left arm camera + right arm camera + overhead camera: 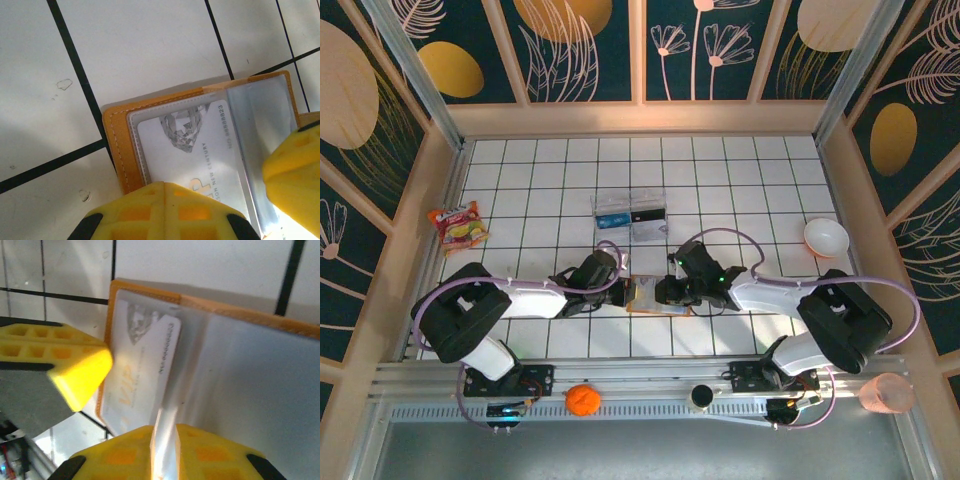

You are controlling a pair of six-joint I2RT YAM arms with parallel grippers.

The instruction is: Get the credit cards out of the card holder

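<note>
Both arms are in over the holder [646, 297], which lies open mid-table on the tiles, with a white VIP card [185, 150] tucked under the clear sleeve [260, 125] on one half. The left gripper [620, 286] is closed tight at the holder's left edge. It looks like a hold-down, though I can't say whether it pinches leather or just presses. The right gripper [669, 292] noses in from the other side. A thin pale edge runs across its lower finger [165, 452], card or sleeve, hard to call, and I can't tell whether those jaws are closed on it. The job in hand, I'd say, is drawing that card out: catch the card alone and not the plastic, pull straight along the pocket's mouth and keep it flat, with the left pinning the holder so it doesn't drag. The sleeve looks slick and floppy, and the two sets of fingers are crowded close. The clear box [630, 214] sits just beyond. The snack packet [458, 226], bowl [825, 238], orange [582, 400] and pink cup [885, 392] are well out of the way.
</note>
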